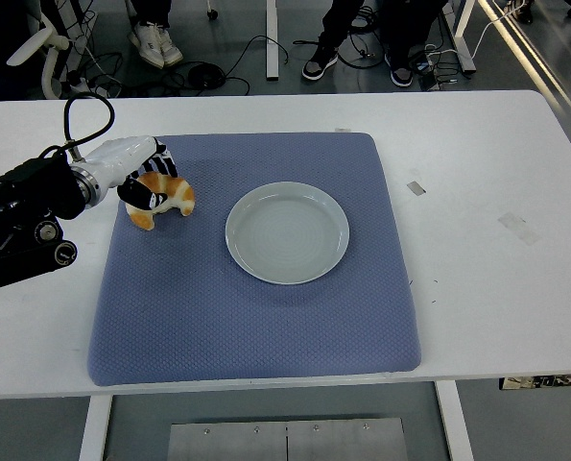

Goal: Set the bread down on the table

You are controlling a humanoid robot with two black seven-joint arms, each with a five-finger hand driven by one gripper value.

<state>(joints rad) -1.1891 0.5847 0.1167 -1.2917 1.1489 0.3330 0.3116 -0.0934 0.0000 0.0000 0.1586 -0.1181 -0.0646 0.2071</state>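
Left hand (149,176) gripping one bread (167,199), one empty plate (287,232), blue mat (256,327)

You are looking at one white table (477,269) carrying one blue mat (256,327), one empty grey plate (287,232) and one bread (170,198). One robot hand (143,171) is showing, and two pairs of shoes are standing beyond the far edge.

Place: a lab or test room.
Table: a plain white table (477,173) with a blue mat (256,317).
Floor: grey, strewn with black cables (256,58).
Surroundings: desk legs (273,38), an office chair (45,48), seated people's shoes (155,43).
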